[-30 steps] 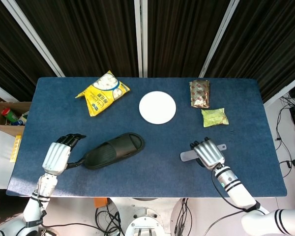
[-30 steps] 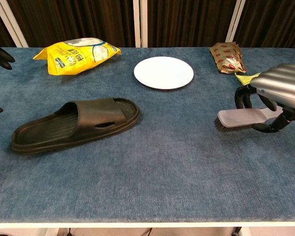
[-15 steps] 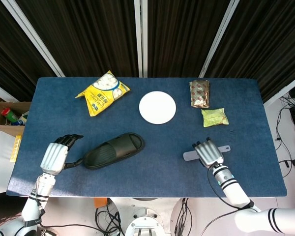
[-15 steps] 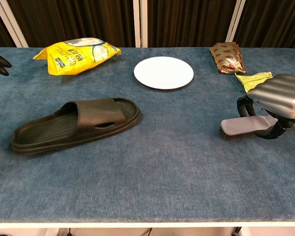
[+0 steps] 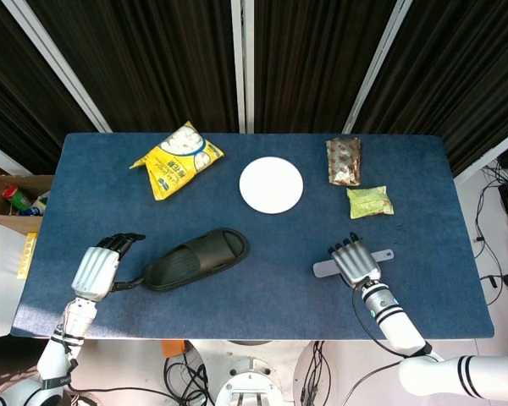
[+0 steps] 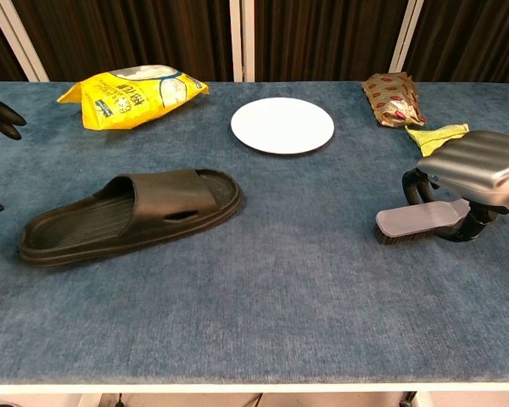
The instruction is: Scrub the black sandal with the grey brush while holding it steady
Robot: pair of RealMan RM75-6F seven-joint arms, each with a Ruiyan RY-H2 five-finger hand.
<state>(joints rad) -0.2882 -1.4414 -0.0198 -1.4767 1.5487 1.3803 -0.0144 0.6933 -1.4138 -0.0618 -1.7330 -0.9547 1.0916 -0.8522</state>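
on the blue table point(image 5: 423, 220) we see the black sandal point(image 5: 196, 259) lying flat near our left side, sole down. we think it is light, bendy rubber that could slide on the cloth, so we would press down on its heel end or pinch its strap. our left hand point(image 5: 97, 267) sits just beside the heel with its fingers point(image 5: 118, 241) apart, holding nothing. we cannot tell if its thumb touches the sandal. our right hand point(image 6: 479, 174) is curled over the grey brush point(image 6: 416, 220), well apart from the sandal. the brush looks hard and light, and its handle is the part to hold. the cloth looks soft and a bit fuzzy. a white plate point(image 5: 272, 185), a yellow bag point(image 5: 177, 159), a brown packet point(image 5: 344, 161) and a green packet point(image 5: 370, 201) lie farther back. dark curtains point(image 5: 152, 59) hang behind.
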